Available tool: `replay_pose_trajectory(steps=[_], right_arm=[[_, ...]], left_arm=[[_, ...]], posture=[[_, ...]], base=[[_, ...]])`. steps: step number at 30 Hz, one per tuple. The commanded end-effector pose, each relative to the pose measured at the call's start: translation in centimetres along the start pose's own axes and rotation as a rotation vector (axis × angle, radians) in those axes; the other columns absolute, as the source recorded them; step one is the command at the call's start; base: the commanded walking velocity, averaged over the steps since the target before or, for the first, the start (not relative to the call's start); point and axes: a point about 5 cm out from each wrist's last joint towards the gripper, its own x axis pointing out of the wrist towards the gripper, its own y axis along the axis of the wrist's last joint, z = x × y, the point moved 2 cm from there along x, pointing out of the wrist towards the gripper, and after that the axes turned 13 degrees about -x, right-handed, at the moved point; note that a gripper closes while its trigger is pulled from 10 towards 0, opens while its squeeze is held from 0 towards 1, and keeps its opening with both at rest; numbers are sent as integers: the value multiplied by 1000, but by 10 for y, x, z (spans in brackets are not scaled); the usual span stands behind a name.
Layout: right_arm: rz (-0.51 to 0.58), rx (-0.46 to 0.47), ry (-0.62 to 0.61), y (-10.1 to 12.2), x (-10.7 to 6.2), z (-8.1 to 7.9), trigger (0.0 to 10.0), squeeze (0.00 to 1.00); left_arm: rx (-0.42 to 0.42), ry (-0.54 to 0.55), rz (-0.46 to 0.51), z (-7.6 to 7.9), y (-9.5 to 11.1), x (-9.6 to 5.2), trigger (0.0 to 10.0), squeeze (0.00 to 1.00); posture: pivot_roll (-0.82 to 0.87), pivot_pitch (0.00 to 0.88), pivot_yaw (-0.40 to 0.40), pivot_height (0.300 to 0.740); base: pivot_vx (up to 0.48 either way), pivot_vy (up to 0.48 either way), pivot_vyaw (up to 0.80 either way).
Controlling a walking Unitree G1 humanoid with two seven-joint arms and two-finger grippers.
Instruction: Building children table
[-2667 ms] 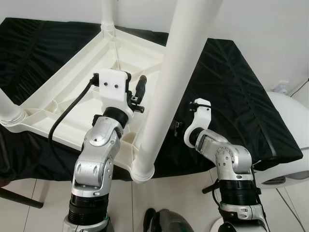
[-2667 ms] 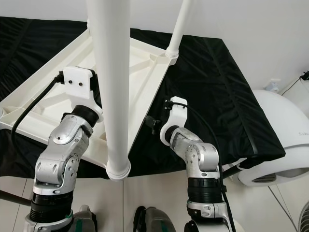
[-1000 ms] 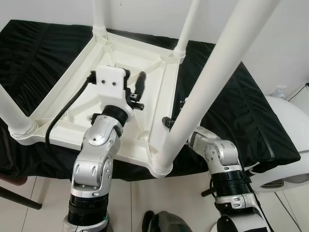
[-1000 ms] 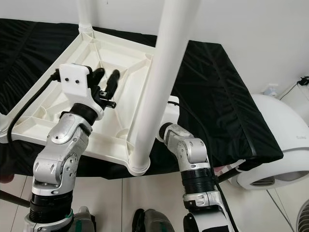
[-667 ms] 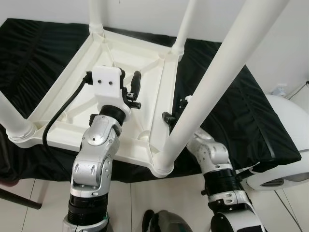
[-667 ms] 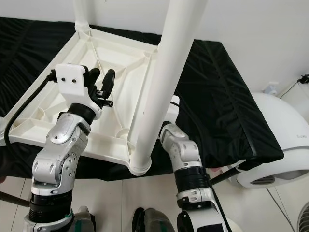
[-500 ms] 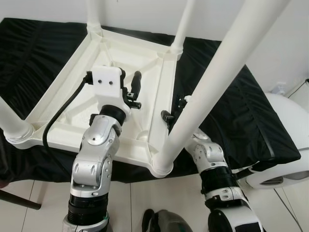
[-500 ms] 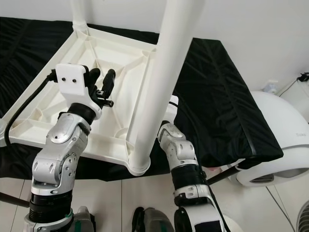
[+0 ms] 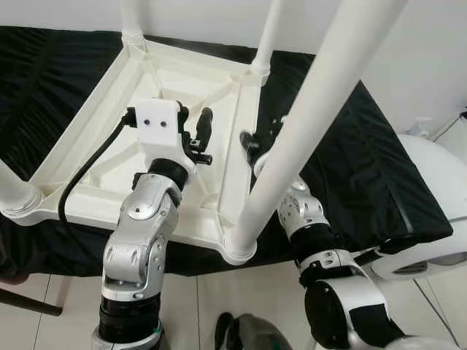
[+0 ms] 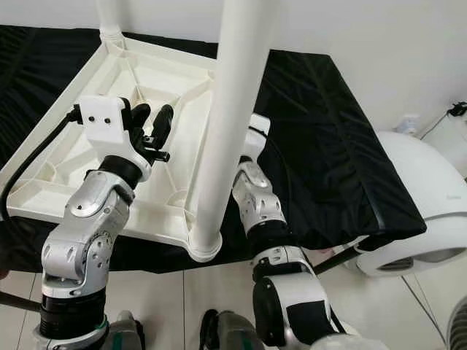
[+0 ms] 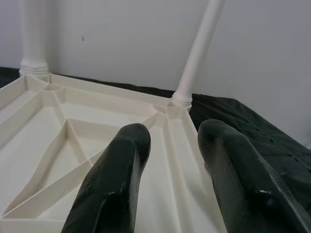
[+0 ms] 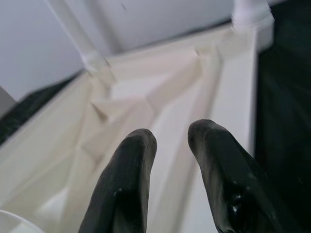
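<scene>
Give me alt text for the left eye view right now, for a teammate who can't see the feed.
A white plastic table lies upside down on a black cloth, its legs pointing up, the nearest leg crossing the picture. The left gripper hovers open over the table's ribbed underside. The right gripper reaches toward the table's right edge from behind that leg.

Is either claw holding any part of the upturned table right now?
No. Both the left claw and right claw are open and empty above the upturned white plastic table.
</scene>
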Motion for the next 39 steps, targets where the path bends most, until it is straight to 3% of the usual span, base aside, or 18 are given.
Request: replay_pose_trajectory(steps=[1, 6, 10, 13, 15, 16, 17, 18, 22, 23, 26, 27, 28, 30, 31, 35, 36, 39], right_arm=[[44, -4, -10, 2, -6, 8, 10000, 0], [87, -51, 14, 2, -21, 12, 10000, 0], [105, -130, 9, -5, -42, 29, 10000, 82], [106, -222, -10, -6, -55, 42, 10000, 35], [119, -253, 8, -3, -67, 48, 10000, 47], [119, -253, 8, -3, -67, 48, 10000, 47], [123, -263, 17, -3, -72, 50, 10000, 102], [131, -283, 13, 0, -78, 52, 10000, 851], [146, -275, 22, 3, -86, 53, 10000, 851], [154, -274, 31, 6, -91, 53, 10000, 1000], [141, -298, 23, 6, -97, 53, 10000, 1000], [145, -299, 44, 8, -103, 51, 10000, 0], [141, -311, 58, 8, -110, 51, 10000, 0], [139, -314, 69, 8, -113, 51, 10000, 0], [136, -315, 91, 8, -117, 51, 10000, 0], [117, -324, 145, 7, -123, 50, 10000, 0], [113, -324, 170, 6, -126, 49, 10000, 0], [110, -318, 240, 8, -133, 51, 10000, 0]], left_arm=[[-14, 9, -9, -1, -1, -4, 10000, 0], [37, 41, -40, -17, -7, -12, 10000, 0], [130, 39, -119, -32, -19, -25, 10000, 0], [145, 21, -146, -36, -21, -30, 10000, 0], [164, 9, -147, -39, -21, -32, 10000, 337], [164, 9, -147, -39, -21, -32, 10000, 337], [186, 4, -145, -41, -20, -33, 10000, 369], [190, -7, -145, -42, -20, -36, 10000, 1000], [191, -15, -147, -44, -21, -40, 10000, 1000], [181, -22, -148, -44, -21, -43, 10000, 1000], [198, -13, -148, -46, -21, -46, 10000, 1000], [212, -1, -151, -47, -21, -48, 10000, 1000], [223, -5, -151, -48, -22, -51, 10000, 510], [229, -8, -151, -48, -22, -53, 10000, 510], [233, -2, -157, -50, -23, -55, 10000, 0], [241, -22, -184, -53, -26, -59, 10000, 0], [234, -34, -191, -53, -27, -61, 10000, 1000], [251, -65, -205, -55, -26, -66, 10000, 1000]], posture=[[109, 114, -133, 740], [105, 110, -132, 740], [100, 106, -136, 740], [100, 103, -134, 740], [97, 96, -131, 740], [97, 96, -131, 740], [95, 94, -129, 740], [91, 90, -124, 740], [88, 88, -116, 740], [87, 89, -114, 740], [86, 92, -109, 740], [85, 96, -105, 740], [84, 98, -103, 740], [84, 98, -103, 740], [84, 102, -102, 740], [84, 105, -101, 740], [85, 105, -101, 740], [83, 104, -98, 740]], base=[[0, 0, 0], [0, 0, 0], [0, 0, 0], [0, 0, 0], [0, 0, 0], [0, 0, 0], [0, 0, 0], [0, 0, 0], [0, 0, 0], [0, 0, 0], [0, 0, 0], [0, 0, 0], [0, 0, 0], [0, 0, 0], [0, 0, 0], [0, 0, 0], [0, 0, 0], [0, 0, 0]])
